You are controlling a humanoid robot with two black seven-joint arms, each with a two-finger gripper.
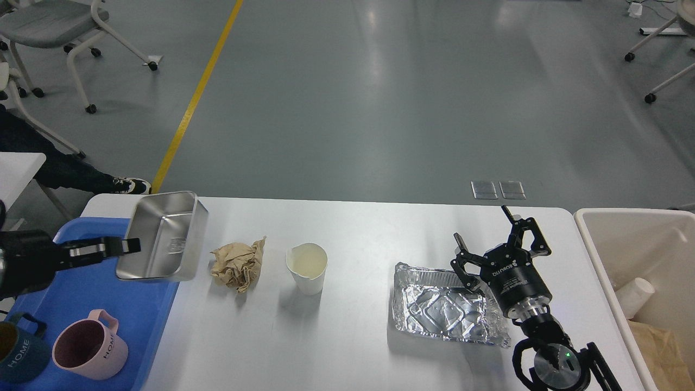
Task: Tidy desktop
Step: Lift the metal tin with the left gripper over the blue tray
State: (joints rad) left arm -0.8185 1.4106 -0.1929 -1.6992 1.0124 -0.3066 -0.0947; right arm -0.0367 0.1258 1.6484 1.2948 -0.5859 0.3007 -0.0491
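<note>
Steel tin (163, 236) is pinched by its left rim in the left gripper (127, 246), fingers closed on the wall, tin tilted w/ its open side facing the camera. It hangs over the far right corner of the blue tray (87, 282), partly past the tray's right edge and over the desktop (358, 336). Tin's long axis runs roughly away from the robot, about parallel to that edge. Judgement: the drop only needs a shift further into the tray, then a lowering; tray floor left of the tin looks free, while the pink mug (89, 347) and dark mug (21, 355) sit at the tray's near end, well apart from it.

Right gripper (491, 239) is spread wide, holding nothing, poised over the far right part of the foil tray (442, 309), far right of the blue tray. Crumpled brown paper (238, 264) lies just right of the blue tray, paper cup (307, 266) beyond that. Beige bin (635, 271) sits at the desktop's right end; right arm is nearer to it and the foil.
</note>
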